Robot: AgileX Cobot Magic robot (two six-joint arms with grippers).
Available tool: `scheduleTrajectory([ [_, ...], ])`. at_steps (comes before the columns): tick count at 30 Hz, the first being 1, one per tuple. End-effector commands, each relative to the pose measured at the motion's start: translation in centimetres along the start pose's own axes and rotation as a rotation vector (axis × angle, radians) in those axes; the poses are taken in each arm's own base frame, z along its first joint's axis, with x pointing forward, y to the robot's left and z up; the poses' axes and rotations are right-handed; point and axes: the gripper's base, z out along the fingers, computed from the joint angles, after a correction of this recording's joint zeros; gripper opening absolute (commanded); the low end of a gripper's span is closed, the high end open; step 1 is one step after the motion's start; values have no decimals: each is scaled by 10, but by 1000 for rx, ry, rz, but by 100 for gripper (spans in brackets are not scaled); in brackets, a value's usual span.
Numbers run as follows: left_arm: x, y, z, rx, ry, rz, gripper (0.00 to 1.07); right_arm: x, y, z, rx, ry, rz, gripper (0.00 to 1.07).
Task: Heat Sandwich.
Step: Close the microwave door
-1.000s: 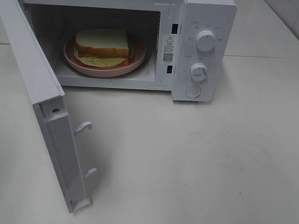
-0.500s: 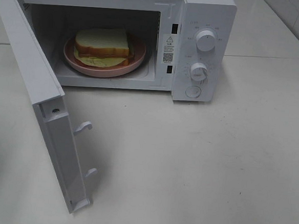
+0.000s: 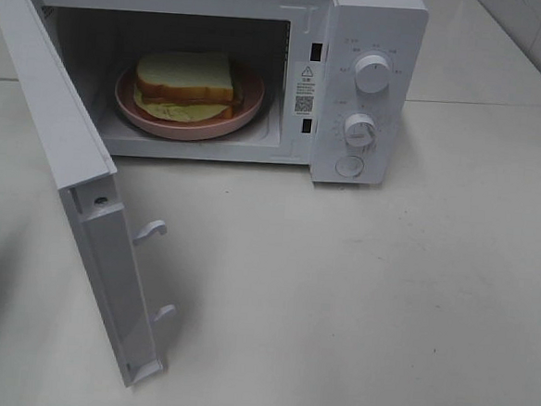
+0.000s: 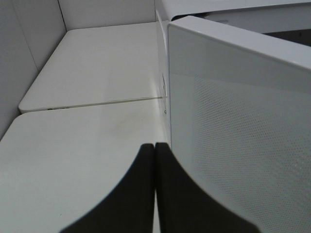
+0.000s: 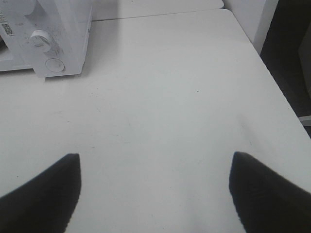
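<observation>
White plastic microwave door [image 3: 66, 133] stands open, frame left. My left gripper [image 4: 155, 148], closed on nothing, should push its outer face squarely, slowly.

Left hand [image 4: 155, 145] fingers [image 4: 138, 194] newly together, no longer apart, beside the microwave door [image 4: 233, 136]

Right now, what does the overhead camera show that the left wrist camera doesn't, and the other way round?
Only the overhead view shows the sandwich on its pink plate inside the microwave, and the control panel with its knobs. Only the left wrist view shows the left gripper, closed on nothing, close to the dotted outer face of the door. Both show that open door and the white table.
</observation>
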Motion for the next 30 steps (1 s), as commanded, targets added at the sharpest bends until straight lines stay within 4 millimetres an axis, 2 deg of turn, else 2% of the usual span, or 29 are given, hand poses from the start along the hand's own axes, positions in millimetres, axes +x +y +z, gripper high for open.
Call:
scheduleTrajectory([
  [1,6,-1,11,19,-18,8,0,2,-1,-3,3,-36,-2,76],
  [7,22,-4,33,55,16,-25,0,2,-1,-3,3,-36,-2,76],
  [12,26,-10,49,127,32,-8,0,2,-1,-3,3,-36,-2,76],
  [18,29,-15,60,183,14,-14,0,2,-1,-3,3,-36,-2,76],
  [30,35,-55,82,323,8,30,0,2,-1,-3,3,-36,-2,76],
])
